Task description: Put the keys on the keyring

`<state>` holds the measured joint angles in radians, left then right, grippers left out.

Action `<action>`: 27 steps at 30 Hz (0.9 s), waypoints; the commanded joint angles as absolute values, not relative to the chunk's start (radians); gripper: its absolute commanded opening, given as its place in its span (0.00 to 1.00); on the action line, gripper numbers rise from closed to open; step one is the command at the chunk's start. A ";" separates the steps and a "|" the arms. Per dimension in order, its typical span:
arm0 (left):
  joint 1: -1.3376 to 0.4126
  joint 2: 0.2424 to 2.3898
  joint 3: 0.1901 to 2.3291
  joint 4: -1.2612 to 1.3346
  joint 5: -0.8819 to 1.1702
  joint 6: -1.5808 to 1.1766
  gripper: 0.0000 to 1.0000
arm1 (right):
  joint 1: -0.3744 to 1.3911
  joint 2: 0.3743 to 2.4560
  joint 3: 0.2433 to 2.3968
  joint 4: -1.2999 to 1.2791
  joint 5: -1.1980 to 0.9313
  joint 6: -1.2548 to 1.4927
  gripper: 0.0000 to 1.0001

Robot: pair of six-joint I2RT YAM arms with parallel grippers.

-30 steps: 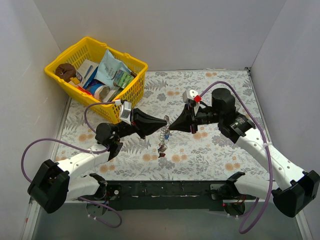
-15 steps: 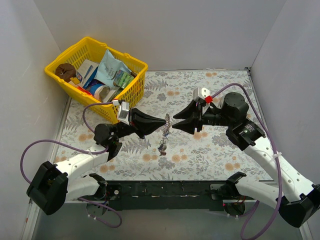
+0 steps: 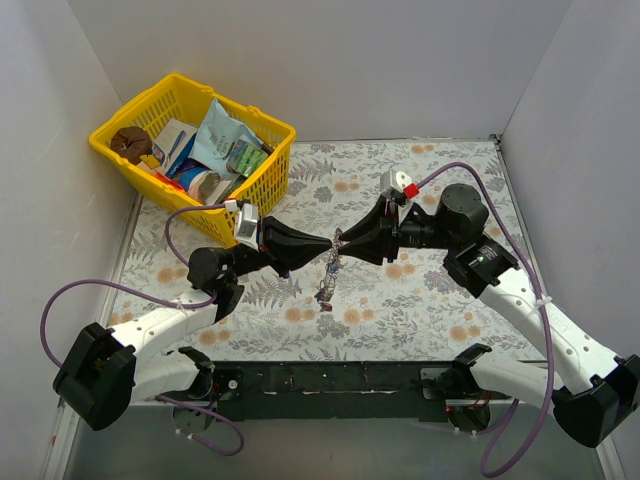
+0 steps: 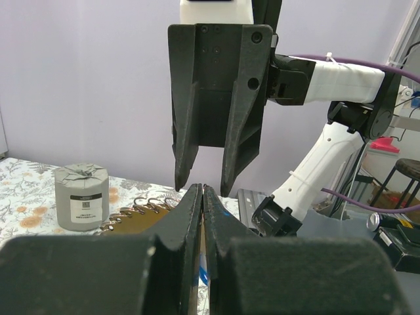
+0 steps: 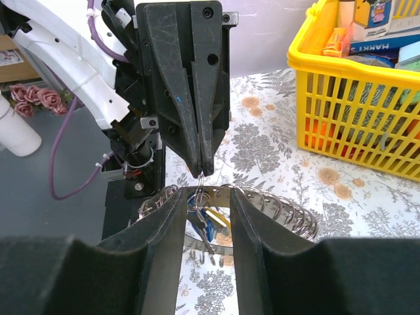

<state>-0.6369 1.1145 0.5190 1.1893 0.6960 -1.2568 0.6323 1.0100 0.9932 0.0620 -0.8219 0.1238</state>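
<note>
The keyring [image 3: 328, 268] hangs in mid-air between both arms, a silvery band edged with many small wire loops [image 5: 289, 210]. My left gripper [image 3: 327, 247] is shut on a thin loop at its top [image 5: 202, 172]. The keys [image 5: 211, 222], with blue and yellow heads, dangle from that loop inside the band, and in the top view they hang low [image 3: 322, 296]. My right gripper [image 5: 205, 197] faces the left one tip to tip and stands open. Its fingers [image 5: 164, 243] straddle the loop and keys without touching them. The left wrist view shows the ring's looped edge [image 4: 134, 211] behind my shut fingertips.
A yellow basket [image 3: 262, 195] full of packets stands at the back left, close behind the left arm, and shows in the right wrist view [image 5: 354, 111]. A grey cylinder [image 4: 81, 197] stands on the floral mat. White walls enclose the table on three sides.
The right gripper let go of the ring, backed off to the right while opening, then came back with its jaws around the loop and keys. The left gripper stayed shut, holding the ring.
</note>
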 commanded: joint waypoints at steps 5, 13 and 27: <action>-0.632 1.085 0.534 1.233 0.676 -1.253 0.00 | 0.646 1.017 0.977 0.133 -0.861 0.152 0.36; -0.632 1.081 0.529 1.252 0.686 -1.258 0.00 | 0.655 1.048 0.979 0.166 -0.884 0.175 0.14; -0.632 0.996 0.644 0.822 0.759 -1.063 0.16 | 0.670 1.101 1.173 -0.180 -0.807 -0.036 0.01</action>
<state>-0.6300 1.0645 0.5308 1.0954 0.7086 -1.1984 0.6605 1.0752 1.0389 0.0154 -0.8524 0.1108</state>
